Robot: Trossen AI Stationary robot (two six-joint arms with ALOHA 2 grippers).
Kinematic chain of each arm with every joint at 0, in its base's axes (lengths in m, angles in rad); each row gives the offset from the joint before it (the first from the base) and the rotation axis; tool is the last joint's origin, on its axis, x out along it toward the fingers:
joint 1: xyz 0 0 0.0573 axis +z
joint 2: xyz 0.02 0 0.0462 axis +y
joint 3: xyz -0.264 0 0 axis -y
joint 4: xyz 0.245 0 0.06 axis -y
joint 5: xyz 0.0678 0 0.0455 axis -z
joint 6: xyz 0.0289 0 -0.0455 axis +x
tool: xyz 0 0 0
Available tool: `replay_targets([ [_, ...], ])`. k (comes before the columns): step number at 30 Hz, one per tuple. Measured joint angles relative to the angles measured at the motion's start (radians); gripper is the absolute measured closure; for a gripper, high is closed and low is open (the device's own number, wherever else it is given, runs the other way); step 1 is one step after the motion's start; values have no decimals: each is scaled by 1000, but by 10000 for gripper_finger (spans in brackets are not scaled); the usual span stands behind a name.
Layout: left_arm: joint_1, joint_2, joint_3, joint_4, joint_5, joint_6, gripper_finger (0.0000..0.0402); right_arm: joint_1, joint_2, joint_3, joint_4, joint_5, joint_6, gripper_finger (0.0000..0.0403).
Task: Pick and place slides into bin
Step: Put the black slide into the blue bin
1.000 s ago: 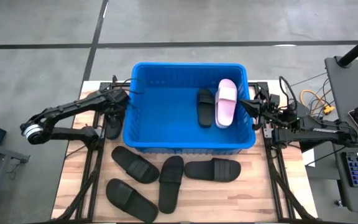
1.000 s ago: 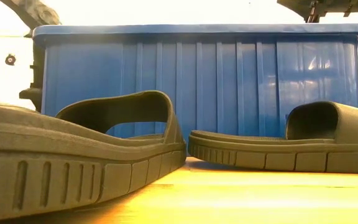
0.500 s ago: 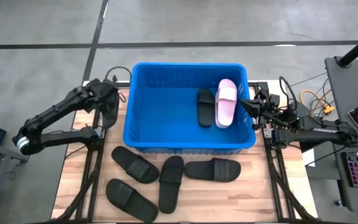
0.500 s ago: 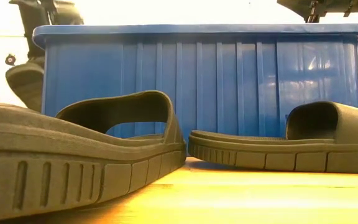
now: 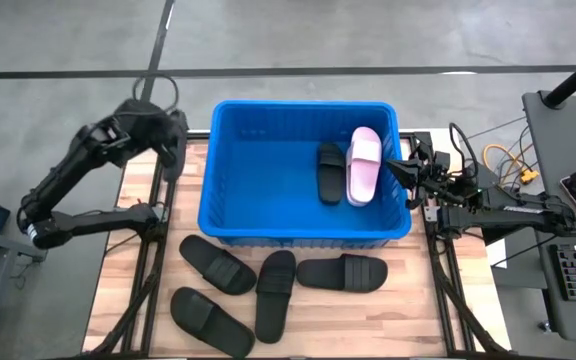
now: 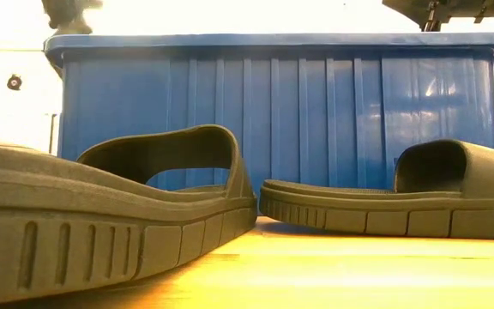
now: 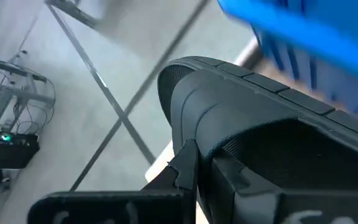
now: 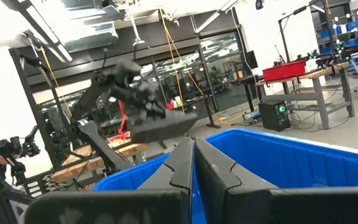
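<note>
Now my left pincer [image 5: 171,140] hangs in the air just beside the bin [image 5: 226,215], outside its left wall, and it is closed on a black slide [image 7: 253,124]. In my left wrist view the strap of this slide fills the space in front of my fingers, and the blue rim shows behind it. In the right wrist view the same slide shows across the bin, lifted above the rim and lying about flat.

My right pincer [image 5: 400,166] waits at the right rim of the bin. Its fingers are pressed together and hold nothing.

Inside the bin two slides already lie side by side near the right wall: a black one [image 5: 329,171] and a pink one [image 5: 364,164]. Four more black slides rest on the counter [image 5: 408,300] in front of the bin. One [image 5: 216,264] lies near the left corner, one [image 5: 209,319] is closer to the counter edge, one [image 5: 275,294] stands almost lengthwise in the middle, and one [image 5: 342,272] lies just below the front wall.

I judge that the step in hand is the carrying: the slide is picked up but not yet over the bin. The next move, I think, asks me to bring it sideways over the left rim with enough height, then spread my fingers above the free blue floor on the left. The risk is that the hanging sole catches the thick rim.
</note>
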Motion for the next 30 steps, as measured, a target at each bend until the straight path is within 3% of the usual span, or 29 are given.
replay_targets([
  [12, -113, 185, 285, 117, 51, -13, 402, 0, 0, 0, -1, 0, -2, 394],
  [22, -303, 400, 309, 334, 50, 3, 402, 0, 0, 0, -1, 0, 1, 394],
  [30, -381, 565, 309, 547, 43, 3, 402, 0, 0, 0, 0, 0, 1, 394],
])
